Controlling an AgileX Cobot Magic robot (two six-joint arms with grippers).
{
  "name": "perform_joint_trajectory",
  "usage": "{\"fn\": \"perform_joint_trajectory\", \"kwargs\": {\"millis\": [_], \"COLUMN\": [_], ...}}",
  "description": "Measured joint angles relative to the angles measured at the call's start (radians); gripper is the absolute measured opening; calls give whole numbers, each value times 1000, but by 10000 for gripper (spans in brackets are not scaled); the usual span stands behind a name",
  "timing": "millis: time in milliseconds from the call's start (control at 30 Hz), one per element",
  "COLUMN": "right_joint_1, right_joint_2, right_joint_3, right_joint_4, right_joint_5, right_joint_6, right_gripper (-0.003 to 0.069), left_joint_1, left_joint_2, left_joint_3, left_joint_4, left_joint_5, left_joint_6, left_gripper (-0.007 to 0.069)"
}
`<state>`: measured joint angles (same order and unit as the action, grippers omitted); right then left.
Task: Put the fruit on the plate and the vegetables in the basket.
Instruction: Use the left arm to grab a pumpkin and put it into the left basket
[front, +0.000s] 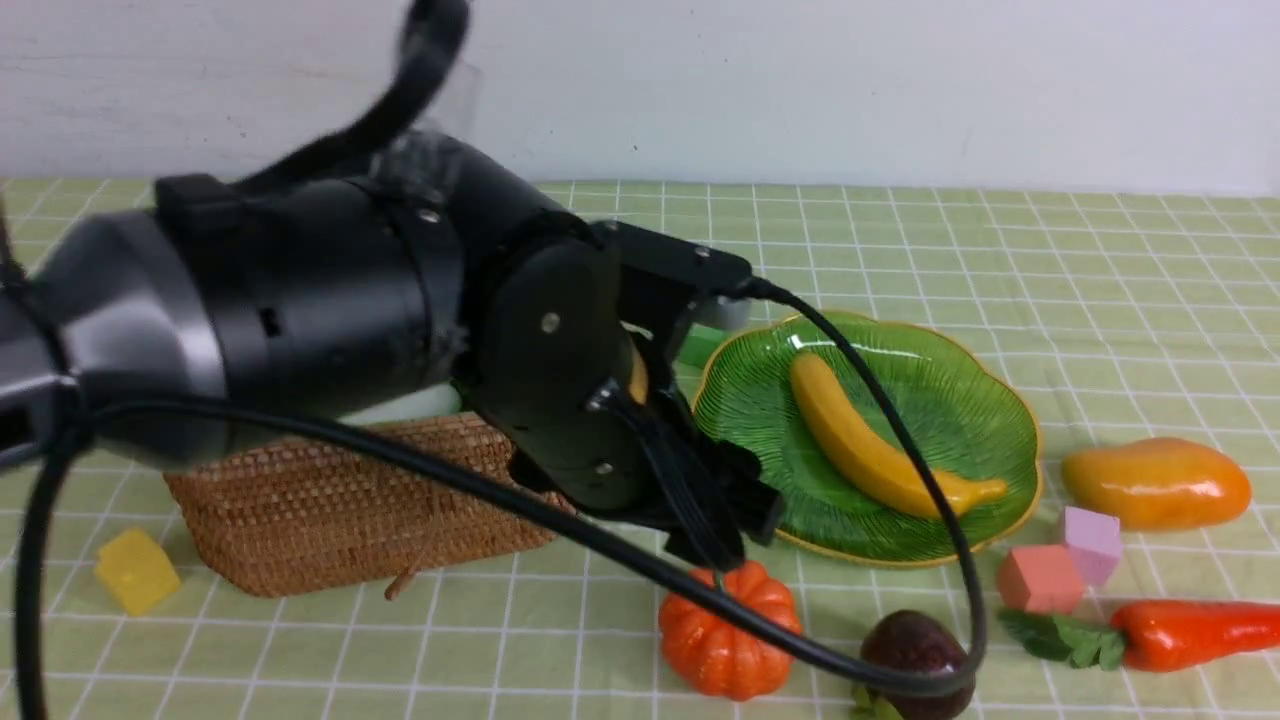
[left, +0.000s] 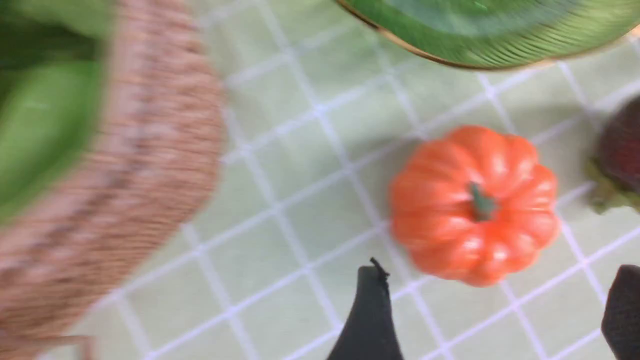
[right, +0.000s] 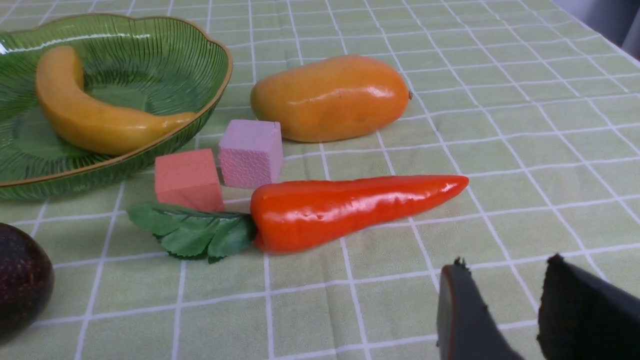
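My left pincer (left: 495, 314) stands wide open and holds nothing. It hangs low between the basket (front: 330, 510) on the left and the plate (front: 985, 395) on the right. The pumpkin (front: 715, 655) sits on the desk (front: 1000, 230) just below and ahead of its fingertips, a little nearer than the plate's near rim. In the left wrist view it lies just beyond the gap between my two fingers, not yet between them. From the front I cannot tell whether the fingers touch it.

My right pincer (right: 502, 300) is part open, its gap narrow and empty, and it is low over the desk at the right. The carrot (right: 350, 210) lies just ahead of it, apart from the fingers, with its pointed end to the right and its green leaves away to the left.

The banana (front: 860, 440) lies in the plate. The mango (front: 1155, 483) rests on the desk just right of the plate. The dark purple fruit (front: 915, 645) sits at the near edge, just right of the pumpkin. A pink block (front: 1092, 540) and a salmon block (front: 1038, 580) stand between the plate and the carrot, and a yellow block (front: 137, 570) lies left of the basket.
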<state>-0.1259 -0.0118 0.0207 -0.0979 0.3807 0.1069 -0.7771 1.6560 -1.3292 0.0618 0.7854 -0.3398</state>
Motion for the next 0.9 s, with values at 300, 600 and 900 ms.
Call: {"fn": "perform_joint_trajectory", "kwargs": {"millis": [300,600,900], "right_joint_1": [0,0,0], "right_joint_2": [0,0,0], "right_joint_3": [0,0,0], "right_joint_4": [0,0,0], "right_joint_5": [0,0,0], "right_joint_6": [0,0,0], "right_gripper": [242,242,242], "left_joint_1": [-34,-34,-35], "left_joint_2": [192,341,358], "left_joint_3": [-157,-219,-235], "left_joint_4": [-32,-43,-42], "left_joint_5": [74,131,137], "left_joint_6": [-77,-89,-104], "left_gripper": [636,636,596]}}
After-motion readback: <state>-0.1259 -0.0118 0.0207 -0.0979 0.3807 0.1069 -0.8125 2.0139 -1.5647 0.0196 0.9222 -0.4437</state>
